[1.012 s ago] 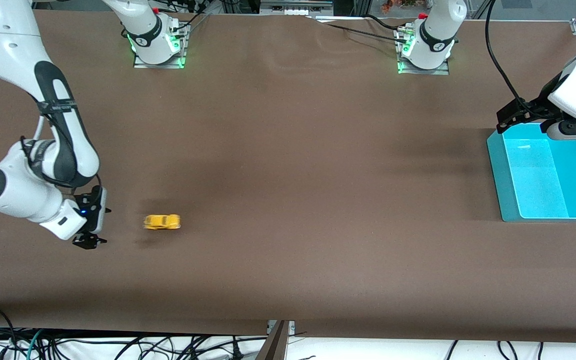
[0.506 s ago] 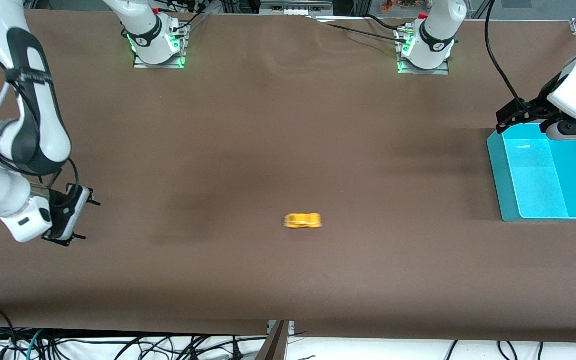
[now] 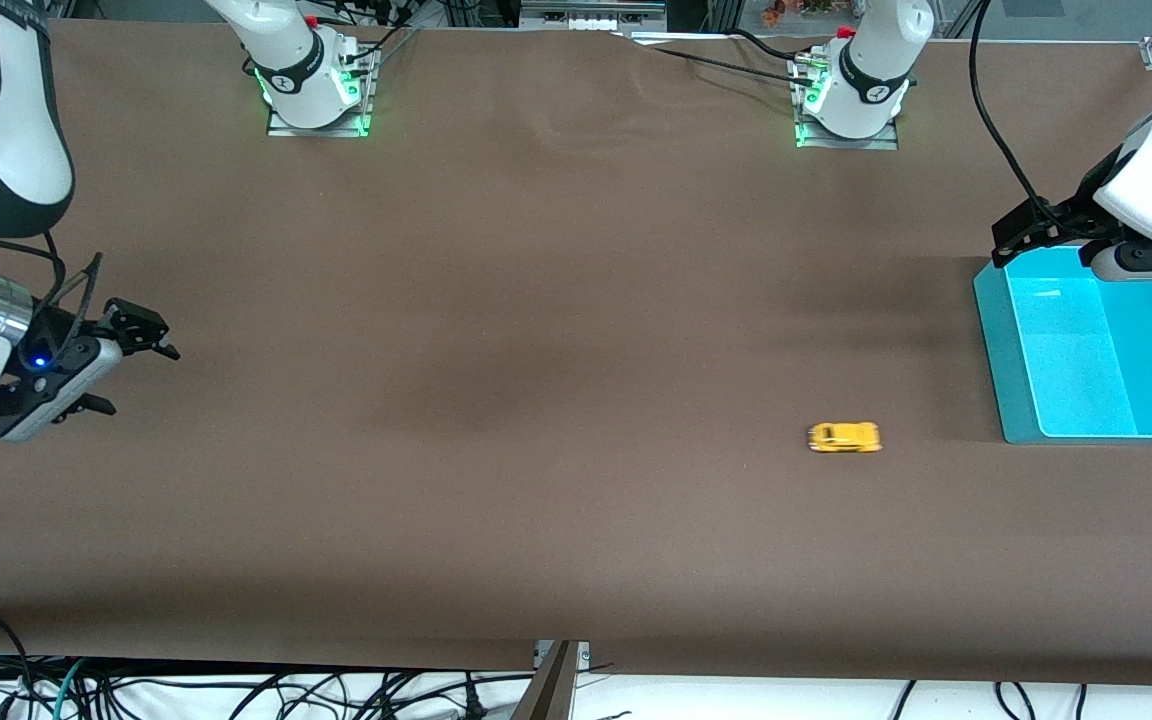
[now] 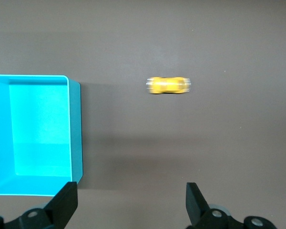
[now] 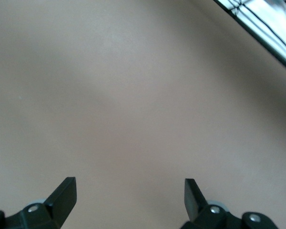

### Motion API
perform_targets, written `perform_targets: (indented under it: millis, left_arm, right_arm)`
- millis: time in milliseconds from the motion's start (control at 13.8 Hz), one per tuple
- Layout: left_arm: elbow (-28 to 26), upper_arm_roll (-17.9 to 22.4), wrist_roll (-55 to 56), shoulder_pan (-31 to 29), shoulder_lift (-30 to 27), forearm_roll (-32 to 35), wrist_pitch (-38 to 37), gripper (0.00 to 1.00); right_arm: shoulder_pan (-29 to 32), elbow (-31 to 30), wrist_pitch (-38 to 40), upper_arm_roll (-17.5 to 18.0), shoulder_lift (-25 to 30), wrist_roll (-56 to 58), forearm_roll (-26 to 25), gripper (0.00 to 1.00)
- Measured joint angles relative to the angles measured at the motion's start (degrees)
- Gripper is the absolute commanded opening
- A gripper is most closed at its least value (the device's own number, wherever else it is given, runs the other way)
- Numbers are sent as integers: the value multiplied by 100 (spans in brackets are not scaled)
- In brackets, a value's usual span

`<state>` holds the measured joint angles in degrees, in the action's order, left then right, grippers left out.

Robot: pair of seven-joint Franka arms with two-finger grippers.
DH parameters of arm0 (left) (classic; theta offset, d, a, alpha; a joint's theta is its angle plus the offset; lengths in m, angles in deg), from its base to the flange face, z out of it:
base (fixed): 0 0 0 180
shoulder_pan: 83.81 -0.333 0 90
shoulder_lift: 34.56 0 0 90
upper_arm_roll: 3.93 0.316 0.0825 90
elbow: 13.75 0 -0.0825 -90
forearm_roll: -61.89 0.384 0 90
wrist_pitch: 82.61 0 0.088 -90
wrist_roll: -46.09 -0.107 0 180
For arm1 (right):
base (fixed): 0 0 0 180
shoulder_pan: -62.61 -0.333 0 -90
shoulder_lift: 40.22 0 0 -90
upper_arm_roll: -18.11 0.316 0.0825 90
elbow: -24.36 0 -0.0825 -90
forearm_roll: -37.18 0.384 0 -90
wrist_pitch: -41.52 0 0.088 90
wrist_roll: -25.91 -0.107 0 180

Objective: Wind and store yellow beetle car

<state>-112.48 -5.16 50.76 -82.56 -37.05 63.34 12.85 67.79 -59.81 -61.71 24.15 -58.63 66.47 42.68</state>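
Observation:
The yellow beetle car (image 3: 844, 437) stands alone on the brown table, blurred, a short way from the teal bin (image 3: 994, 340) on the right arm's side of it. It also shows in the left wrist view (image 4: 168, 85), beside the bin (image 4: 75, 138). My left gripper (image 3: 1014, 243) is open and empty, up in the air over the bin's corner farthest from the front camera; it shows in its own view (image 4: 131, 200). My right gripper (image 3: 136, 378) is open and empty, over bare table at the right arm's end; its own view (image 5: 129, 195) shows table and, in a corner, the table's edge with cables beyond.
The teal bin is empty and stands at the left arm's end of the table. Both arm bases (image 3: 314, 85) (image 3: 851, 95) stand along the table's edge farthest from the front camera. Cables hang below the nearest edge.
The car has rolled across the table from the right arm's end to near the bin. My right gripper has drawn back toward its end of the table. The left arm has not moved.

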Motion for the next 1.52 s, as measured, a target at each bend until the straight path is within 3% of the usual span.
perform_targets:
  millis: [723, 1519]
  left_arm:
    - [0, -18, 0, 0, 24, 0, 0, 100]
    - [-3, -50, 0, 23, 108, 0, -2, 100]
  right_arm:
    - [-236, -2, 712, 340, 255, -3504, -154, 100]
    - [-159, 409, 1298, 209, 332, -3811, -493, 100]
